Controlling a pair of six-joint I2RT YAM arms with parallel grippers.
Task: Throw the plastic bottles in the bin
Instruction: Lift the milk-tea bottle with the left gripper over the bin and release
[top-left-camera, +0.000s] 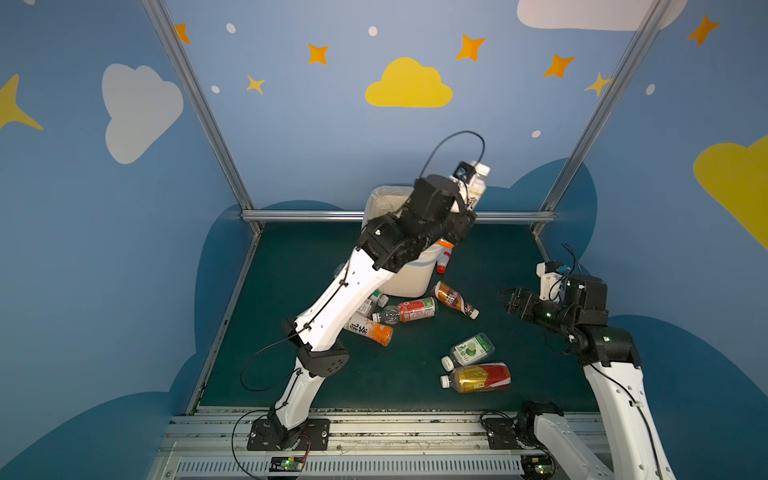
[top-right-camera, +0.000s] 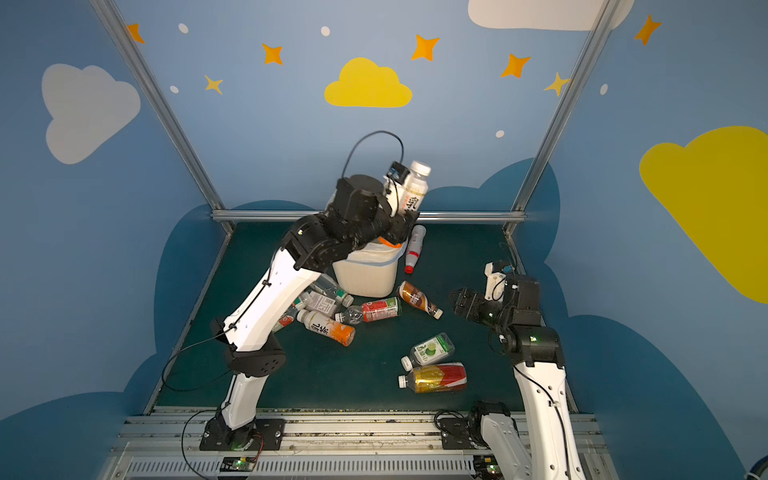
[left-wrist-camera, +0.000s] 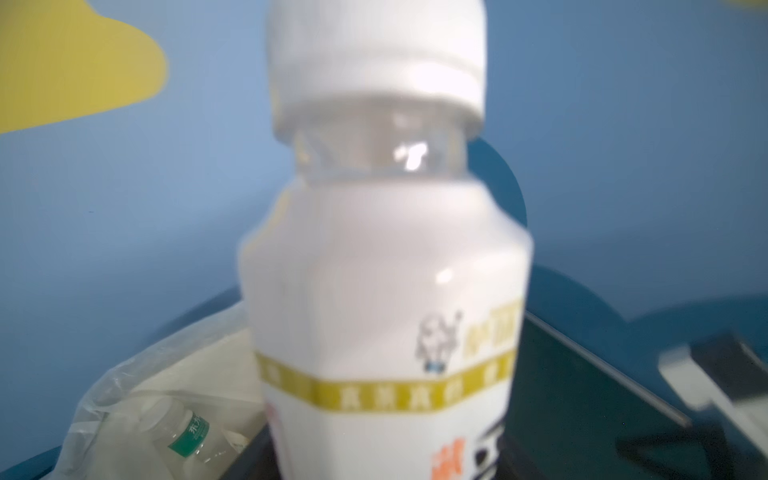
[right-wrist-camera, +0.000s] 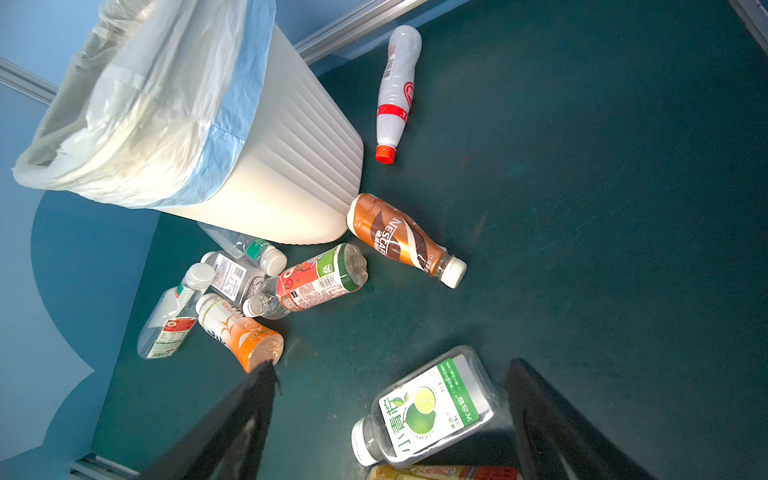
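A white plastic bottle with a white cap and a yellow band stands cap-up at my left gripper, above the far right corner of the cream bin. It fills the left wrist view, blurred, and hides the jaws. A clear bottle lies inside the bin's liner. My right gripper hangs open above the mat, with the lime-label bottle lying below it.
Lying bottles surround the bin: a brown one, a red-and-green one, an orange one, a white one with a red cap, and a red-gold one. The left arm hides others.
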